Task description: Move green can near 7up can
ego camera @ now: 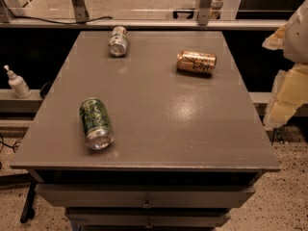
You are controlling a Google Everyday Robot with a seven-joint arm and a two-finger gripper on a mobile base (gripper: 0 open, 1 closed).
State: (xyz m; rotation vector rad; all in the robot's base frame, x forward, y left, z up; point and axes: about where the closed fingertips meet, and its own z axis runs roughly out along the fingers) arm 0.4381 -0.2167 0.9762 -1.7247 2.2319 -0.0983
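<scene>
The green can [96, 122] lies on its side at the front left of the grey table [163, 109], its silver end facing the front edge. The 7up can [118, 41], pale and silvery, lies on its side at the back left of the table. My gripper [288, 70] shows as pale, blurred shapes at the right edge of the camera view, off the table's right side and far from both cans. It holds nothing that I can see.
A gold can [196, 62] with dark script lies on its side at the back right of the table. A white pump bottle [17, 83] stands on a ledge to the left. Drawers [144, 196] sit under the tabletop. Metal frame legs stand behind the table.
</scene>
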